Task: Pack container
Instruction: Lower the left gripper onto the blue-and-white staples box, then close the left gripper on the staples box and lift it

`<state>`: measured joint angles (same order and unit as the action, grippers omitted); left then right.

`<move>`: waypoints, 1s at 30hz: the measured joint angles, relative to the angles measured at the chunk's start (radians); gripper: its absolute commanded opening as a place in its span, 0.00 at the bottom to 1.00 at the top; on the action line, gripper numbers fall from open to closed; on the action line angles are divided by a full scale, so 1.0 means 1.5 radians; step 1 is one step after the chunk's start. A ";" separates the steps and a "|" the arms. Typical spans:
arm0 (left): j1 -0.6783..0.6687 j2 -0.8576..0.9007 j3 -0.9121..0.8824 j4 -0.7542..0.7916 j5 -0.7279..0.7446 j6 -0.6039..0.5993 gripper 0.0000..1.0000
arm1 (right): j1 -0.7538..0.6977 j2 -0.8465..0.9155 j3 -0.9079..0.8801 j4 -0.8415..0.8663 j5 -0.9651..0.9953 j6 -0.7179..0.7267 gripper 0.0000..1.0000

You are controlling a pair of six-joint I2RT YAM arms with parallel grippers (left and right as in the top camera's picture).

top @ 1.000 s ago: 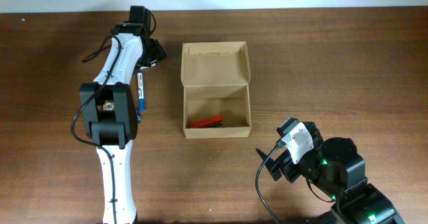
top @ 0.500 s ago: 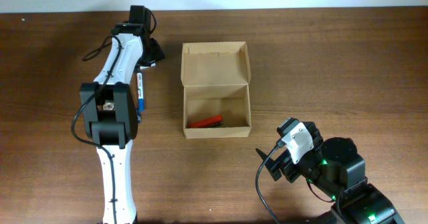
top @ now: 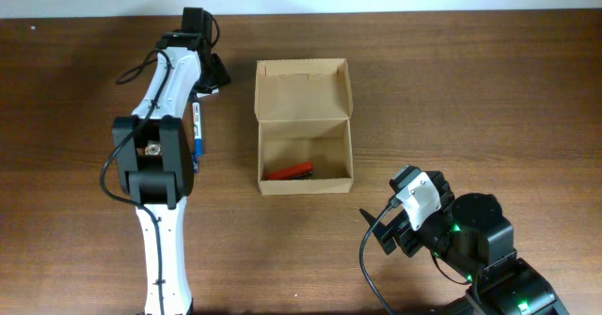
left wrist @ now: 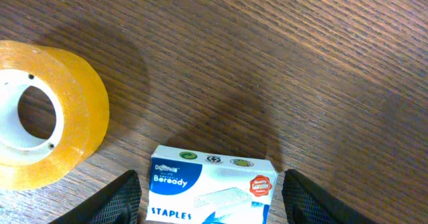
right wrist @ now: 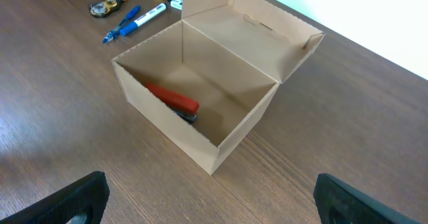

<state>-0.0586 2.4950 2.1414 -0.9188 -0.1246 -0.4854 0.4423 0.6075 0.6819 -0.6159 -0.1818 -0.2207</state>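
Staples box [left wrist: 200, 180] cut off — left pincer [left wrist: 212, 198] seemingly astride.

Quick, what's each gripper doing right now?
Left gripper: open, straddling the staples box, not gripping it.
Right gripper: open, empty.

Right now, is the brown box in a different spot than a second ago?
No. The cardboard box sits at the same place on the table, with the same gap to the blue pen beside it.
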 measured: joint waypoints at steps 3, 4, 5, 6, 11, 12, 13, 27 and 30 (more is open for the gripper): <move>0.000 0.000 0.000 0.000 0.000 0.009 0.64 | 0.000 0.000 0.000 0.000 0.000 0.000 0.99; 0.000 0.000 0.000 0.000 0.000 0.011 0.63 | 0.000 0.000 0.000 0.000 0.000 0.000 0.99; 0.000 0.000 0.000 0.000 0.000 0.013 0.62 | 0.000 0.000 0.000 0.000 0.000 0.000 0.99; 0.000 0.000 0.000 0.000 0.000 0.015 0.62 | 0.000 0.000 0.000 0.000 0.000 0.000 0.99; 0.000 0.000 0.000 0.000 0.000 0.028 0.62 | 0.000 0.000 0.000 0.000 0.000 0.000 0.99; 0.000 0.000 0.000 0.000 0.000 0.031 0.62 | 0.000 0.000 0.000 0.000 0.000 0.000 0.99; 0.000 0.000 0.000 0.000 0.000 0.033 0.61 | 0.000 0.000 0.000 0.000 0.000 0.000 0.99; 0.000 0.000 -0.002 -0.004 0.000 0.070 0.58 | 0.000 0.000 0.000 0.000 0.000 0.000 0.99; 0.000 0.000 -0.009 -0.005 0.000 0.070 0.57 | 0.000 0.000 0.000 0.000 0.000 0.000 0.99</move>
<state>-0.0586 2.4950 2.1277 -0.9257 -0.1246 -0.3805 0.4423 0.6075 0.6819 -0.6159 -0.1818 -0.2211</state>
